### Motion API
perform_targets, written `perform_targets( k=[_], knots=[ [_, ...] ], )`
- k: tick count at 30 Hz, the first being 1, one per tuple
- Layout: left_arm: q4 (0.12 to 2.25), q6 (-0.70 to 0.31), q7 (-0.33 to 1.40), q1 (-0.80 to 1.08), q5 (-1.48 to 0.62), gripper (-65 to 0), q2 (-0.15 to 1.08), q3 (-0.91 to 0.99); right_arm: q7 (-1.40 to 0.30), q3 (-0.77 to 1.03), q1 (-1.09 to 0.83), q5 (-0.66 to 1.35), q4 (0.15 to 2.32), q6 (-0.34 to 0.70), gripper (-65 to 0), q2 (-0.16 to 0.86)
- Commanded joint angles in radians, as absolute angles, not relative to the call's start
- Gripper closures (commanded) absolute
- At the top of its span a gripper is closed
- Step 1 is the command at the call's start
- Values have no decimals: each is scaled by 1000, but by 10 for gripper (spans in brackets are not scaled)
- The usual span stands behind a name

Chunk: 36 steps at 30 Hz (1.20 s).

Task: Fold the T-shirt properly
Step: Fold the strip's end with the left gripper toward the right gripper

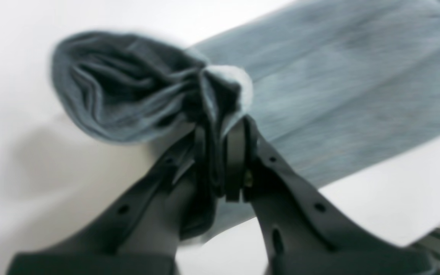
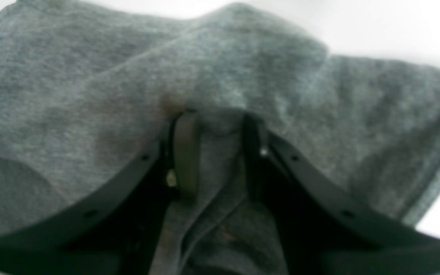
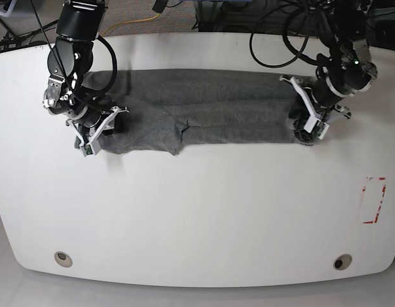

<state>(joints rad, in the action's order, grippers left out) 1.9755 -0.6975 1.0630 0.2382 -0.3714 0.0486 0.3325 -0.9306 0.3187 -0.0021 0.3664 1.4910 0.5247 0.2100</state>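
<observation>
Pinching T-shirt (image 3: 210, 115) ends: left gripper (image 1: 220, 152) clenched on bunched cloth (wrist-only detail), right gripper (image 2: 214, 133) grasping fabric.

We see a plain heather-grey shirt (image 3: 210, 115), without print, on a white table (image 3: 197, 211). In the left wrist view the shirt (image 1: 338, 84) looks bluish grey, its bunched end darker. Both grippers (image 3: 310, 121) (image 3: 98, 131) are black with white parts. Near the table's right edge sits a red dashed rectangle (image 3: 374, 200). Two grey round discs (image 3: 63, 258) (image 3: 342, 261) mark the near corners. The far cables (image 3: 274, 32) are black, one yellow (image 3: 136, 24).
</observation>
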Motion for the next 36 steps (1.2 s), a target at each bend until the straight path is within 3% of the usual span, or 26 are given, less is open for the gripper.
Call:
perform_targets(
  k=[1, 12, 23, 33, 36],
  knots=[
    [1991, -698, 1046, 225, -386, -31, 47, 277, -918, 321, 13, 372, 1509, 529, -176, 219],
    [1988, -698, 1046, 168, -386, -31, 44, 31, -918, 321, 13, 375, 1509, 529, -176, 217],
    [1983, -698, 1046, 137, -383, -33, 44, -61, -918, 321, 13, 375, 1509, 529, -176, 217],
    [1965, -698, 1046, 91, -392, -242, 42, -182, -918, 321, 13, 377, 1509, 529, -176, 217],
    [1975, -698, 1046, 82, -394, -258, 42, -234, -918, 321, 13, 377, 1511, 529, -176, 217]
  ],
)
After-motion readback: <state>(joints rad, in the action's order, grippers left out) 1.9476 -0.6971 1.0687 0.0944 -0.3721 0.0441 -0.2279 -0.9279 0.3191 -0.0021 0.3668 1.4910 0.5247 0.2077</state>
